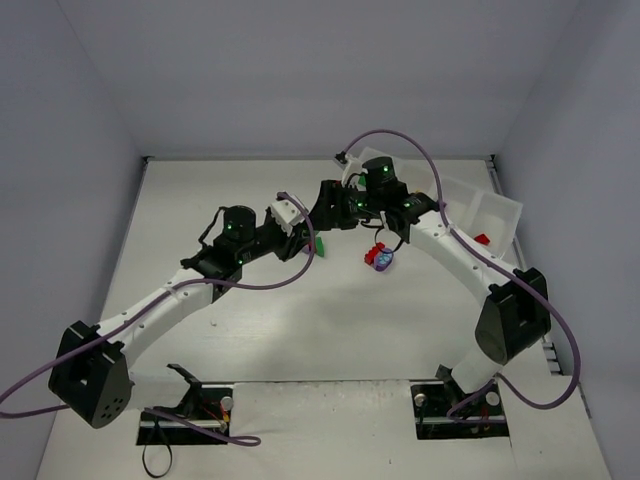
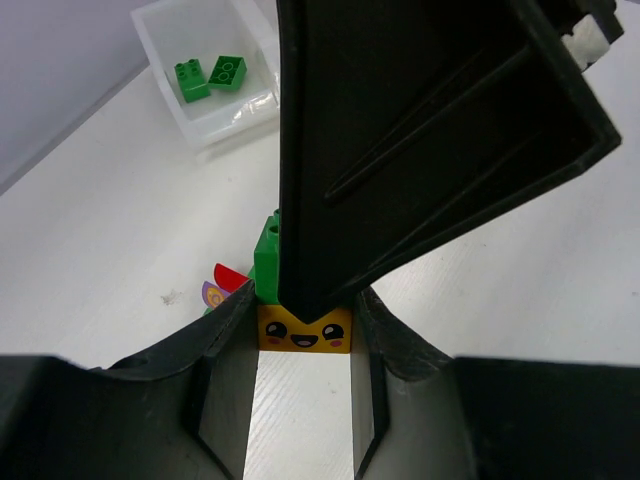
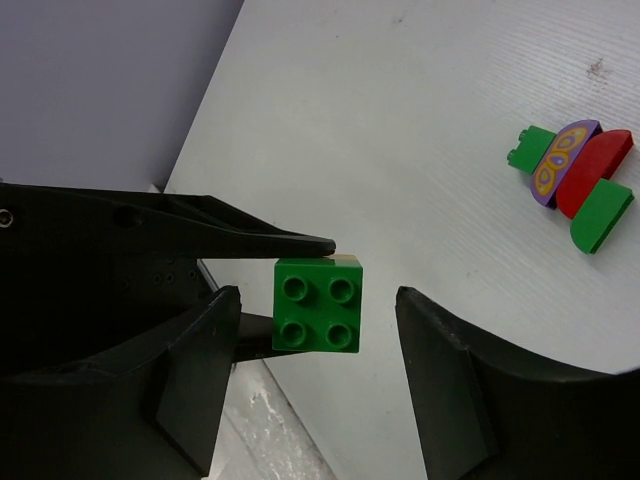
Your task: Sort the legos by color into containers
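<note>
My left gripper (image 2: 305, 335) is shut on a yellow smiley-face brick (image 2: 305, 328) with a green brick (image 2: 267, 262) stuck to it. It holds the pair above the table's middle (image 1: 318, 245). My right gripper (image 3: 318, 310) is open. Its fingers (image 3: 440, 370) straddle the green brick (image 3: 318, 304) without touching it. A cluster of purple, red and green bricks (image 3: 575, 185) lies on the table nearby (image 1: 380, 257). The white tray (image 1: 500, 205) stands at the right, with a red brick (image 1: 481, 238) in one compartment and two green bricks (image 2: 210, 75) in another.
The right arm's finger (image 2: 430, 130) fills much of the left wrist view, close above the held bricks. Grey walls enclose the white table on three sides. Purple cables loop over both arms.
</note>
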